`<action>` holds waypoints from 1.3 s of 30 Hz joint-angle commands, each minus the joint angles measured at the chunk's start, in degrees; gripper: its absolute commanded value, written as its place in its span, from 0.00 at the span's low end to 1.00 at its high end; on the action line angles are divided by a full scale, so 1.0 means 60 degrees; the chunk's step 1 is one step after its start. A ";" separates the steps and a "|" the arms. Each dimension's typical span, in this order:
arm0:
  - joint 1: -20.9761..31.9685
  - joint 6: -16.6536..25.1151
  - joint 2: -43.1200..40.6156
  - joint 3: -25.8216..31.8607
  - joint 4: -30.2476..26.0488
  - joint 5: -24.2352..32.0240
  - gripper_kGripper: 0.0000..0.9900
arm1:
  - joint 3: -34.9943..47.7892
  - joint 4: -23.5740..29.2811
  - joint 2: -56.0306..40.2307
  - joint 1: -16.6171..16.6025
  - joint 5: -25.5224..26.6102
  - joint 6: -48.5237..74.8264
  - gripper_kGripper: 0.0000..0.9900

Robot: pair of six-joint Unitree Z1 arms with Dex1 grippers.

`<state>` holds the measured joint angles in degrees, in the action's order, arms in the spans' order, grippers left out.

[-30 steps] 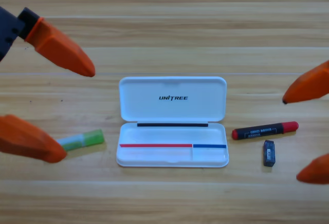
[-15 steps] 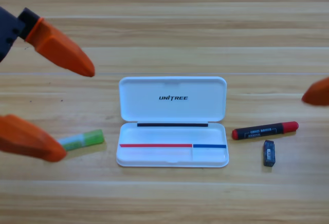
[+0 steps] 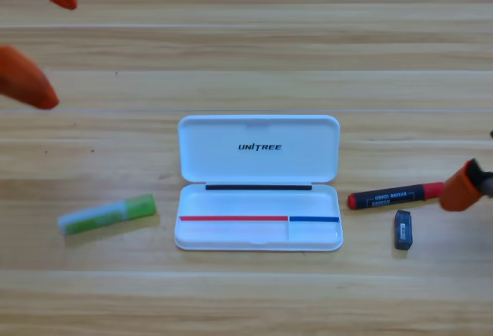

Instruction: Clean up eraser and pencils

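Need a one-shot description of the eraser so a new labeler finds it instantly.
Start at the open white case in the table's middle and look right of its tray. A black marker with red ends lies there; the eraser sits just below it, a short dark block, far stubbier than either pen.

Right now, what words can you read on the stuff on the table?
"UNITREE" stands on the inside of the open lid of the white case.
The black-and-red marker has label text, too small to read.
The eraser has a printed label, too small to read.

Light green pencil (image 3: 107,214), black-and-red pencil (image 3: 394,196), dark grey eraser (image 3: 403,230), white case (image 3: 259,147), striped wooden table (image 3: 246,43).
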<state>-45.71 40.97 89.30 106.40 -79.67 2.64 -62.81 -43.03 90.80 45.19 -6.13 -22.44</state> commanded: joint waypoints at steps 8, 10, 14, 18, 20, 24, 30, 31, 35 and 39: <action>0.2315 0.0379 0.2431 -0.0447 -0.0140 -0.0484 0.93 | 0.0171 0.0433 0.2107 -0.0442 0.0084 -0.3013 0.99; 0.2462 0.0350 0.2606 -0.0535 -0.0081 -0.0660 0.93 | 0.0097 0.0682 0.2312 -0.0442 0.0158 -0.3204 0.97; 0.2594 0.0174 0.2987 -0.1004 0.0270 -0.0967 0.93 | -0.0225 0.0813 0.2752 -0.0442 0.0333 -0.3526 0.96; 0.2594 0.0101 0.3163 -0.1854 0.0885 -0.0967 0.93 | -0.0591 0.0828 0.3279 -0.0412 0.0377 -0.3731 0.94; 0.2594 0.0071 0.3207 -0.2220 0.1149 -0.0909 0.93 | -0.0752 0.0828 0.3528 -0.0412 0.0392 -0.3760 0.93; 0.2594 -0.0046 0.3295 -0.2703 0.1515 -0.0718 0.93 | -0.1030 0.0828 0.3850 -0.0412 0.0436 -0.3877 0.93; 0.2594 -0.0163 0.3397 -0.3069 0.1823 -0.0587 0.93 | -0.1294 0.0843 0.4261 -0.0412 0.0582 -0.3907 0.85; 0.2594 -0.0163 0.3412 -0.3143 0.1867 -0.0557 0.93 | -0.1323 0.0843 0.4334 -0.0412 0.0582 -0.3921 0.84; 0.2594 -0.0163 0.3427 -0.3392 0.2072 -0.0425 0.93 | -0.1367 0.0901 0.4539 -0.0412 0.0641 -0.3951 0.84; 0.2594 -0.0148 0.3471 -0.3582 0.2248 -0.0308 0.93 | -0.1382 0.0916 0.4671 -0.0412 0.0773 -0.3995 0.82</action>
<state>-30.97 40.58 107.25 86.99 -67.60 -0.28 -71.38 -38.67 115.15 43.98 -2.49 -46.11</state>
